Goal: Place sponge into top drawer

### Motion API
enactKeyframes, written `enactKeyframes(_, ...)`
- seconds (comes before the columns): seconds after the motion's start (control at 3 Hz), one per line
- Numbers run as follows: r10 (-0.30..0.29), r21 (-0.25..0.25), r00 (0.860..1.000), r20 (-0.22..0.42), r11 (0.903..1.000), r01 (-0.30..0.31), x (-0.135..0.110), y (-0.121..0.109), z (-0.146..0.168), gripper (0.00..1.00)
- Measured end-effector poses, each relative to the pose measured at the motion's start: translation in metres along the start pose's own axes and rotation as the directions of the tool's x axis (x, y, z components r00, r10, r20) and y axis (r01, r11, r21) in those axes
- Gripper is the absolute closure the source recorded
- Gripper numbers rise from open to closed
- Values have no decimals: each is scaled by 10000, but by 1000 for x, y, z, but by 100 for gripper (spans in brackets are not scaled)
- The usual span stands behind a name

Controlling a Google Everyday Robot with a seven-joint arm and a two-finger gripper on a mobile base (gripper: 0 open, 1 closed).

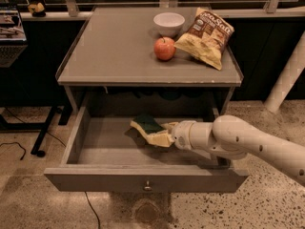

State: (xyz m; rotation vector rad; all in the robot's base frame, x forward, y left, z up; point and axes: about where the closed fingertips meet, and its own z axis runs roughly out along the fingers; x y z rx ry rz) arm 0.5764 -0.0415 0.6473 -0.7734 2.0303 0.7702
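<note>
The top drawer (95,178) is pulled fully open under the grey table, its small metal knob at the front centre. The sponge (147,126), pale yellow with a dark green layer on top, is inside the drawer near its middle, tilted. My gripper (159,137) reaches in from the right on the white arm and its pale fingers are opening at the sponge's near edge. I cannot tell whether the sponge touches the drawer floor.
On the tabletop (109,56) stand a white bowl (169,23), a red apple (165,48) and a yellow chip bag (206,36) at the back right. A dark stand's foot (40,142) sits left of the drawer. A white post (286,80) stands to the right.
</note>
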Motion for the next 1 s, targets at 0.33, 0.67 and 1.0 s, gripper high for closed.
enactKeyframes(0.33,0,0,10000,0,10000,0,0,0,0,12)
enactKeyframes(0.67,-1,-2,10000,0,10000,1,0,0,0,0)
enactKeyframes(1.0,-1,-2,10000,0,10000,1,0,0,0,0)
